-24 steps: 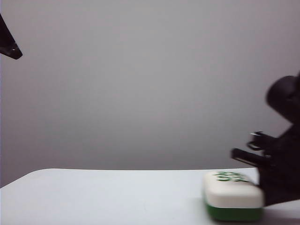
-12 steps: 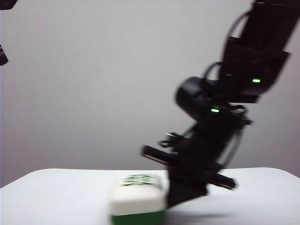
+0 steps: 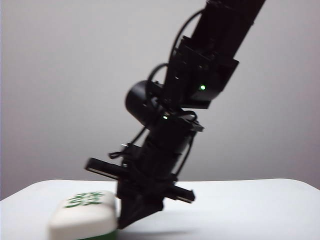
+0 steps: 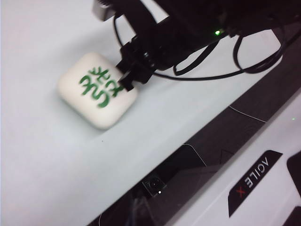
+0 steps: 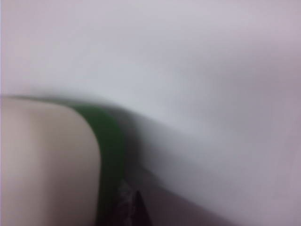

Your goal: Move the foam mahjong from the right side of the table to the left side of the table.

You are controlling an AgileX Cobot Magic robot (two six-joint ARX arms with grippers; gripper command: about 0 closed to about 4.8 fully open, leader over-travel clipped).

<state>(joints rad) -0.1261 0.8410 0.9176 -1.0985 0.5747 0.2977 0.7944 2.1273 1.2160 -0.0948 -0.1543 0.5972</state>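
The foam mahjong block (image 3: 84, 216) is lying on the left part of the pale surface (image 3: 240, 210) in the exterior view, cream top with green characters facing up and its dark green bottom layer touching the surface. The right gripper (image 3: 131, 216) is reaching across the middle on its black arm (image 3: 200, 65), which is leaning down from the upper right, and its tip is pressing against the block's right side. In the left wrist view the right gripper (image 4: 129, 77) is sitting at 1 edge of the block (image 4: 96, 94), overlapping its top. Its jaws are closed and only touching the block, not gripping it; the right wrist view is blurred, showing the block (image 5: 51, 165) very close. The left gripper is appearing dimly at the bottom edge of the left wrist view, with its jaws closed
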